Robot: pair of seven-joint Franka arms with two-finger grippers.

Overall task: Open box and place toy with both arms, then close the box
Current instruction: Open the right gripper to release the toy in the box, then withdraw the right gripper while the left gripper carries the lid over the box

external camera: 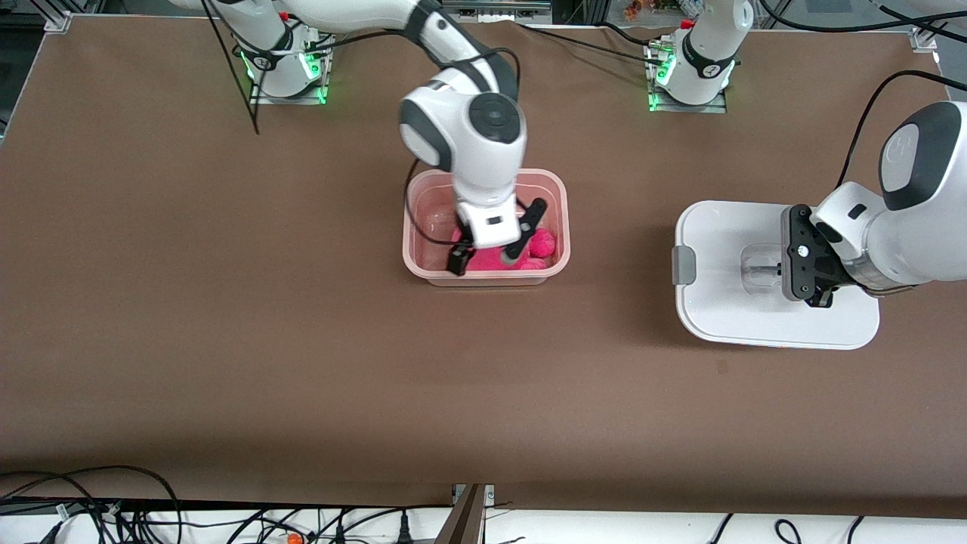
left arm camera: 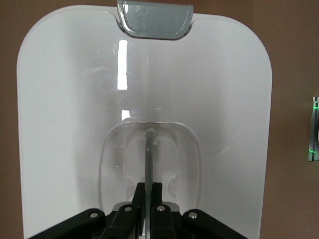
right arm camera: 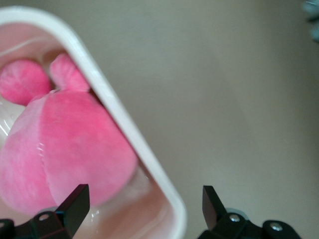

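Note:
The pinkish translucent box [external camera: 483, 175] stands open on the table, without its lid. The pink toy [external camera: 540, 243] lies inside it, against the wall nearer to the front camera. My right gripper [external camera: 483, 261] hangs open just above the toy and holds nothing. In the right wrist view the toy [right arm camera: 75, 149] sits by the box rim [right arm camera: 114, 109], and the right gripper [right arm camera: 143, 194] straddles that rim. The white lid [external camera: 725, 302] hangs well above the table toward the left arm's end. My left gripper [external camera: 787, 266] is shut on its centre handle [left arm camera: 148, 149].
A grey clip [external camera: 684, 266] sits on the lid's edge that faces the box; it also shows in the left wrist view [left arm camera: 154, 20]. Brown table [external camera: 302, 340] lies between box and lid. Cables [external camera: 113, 506] run along the edge nearest the front camera.

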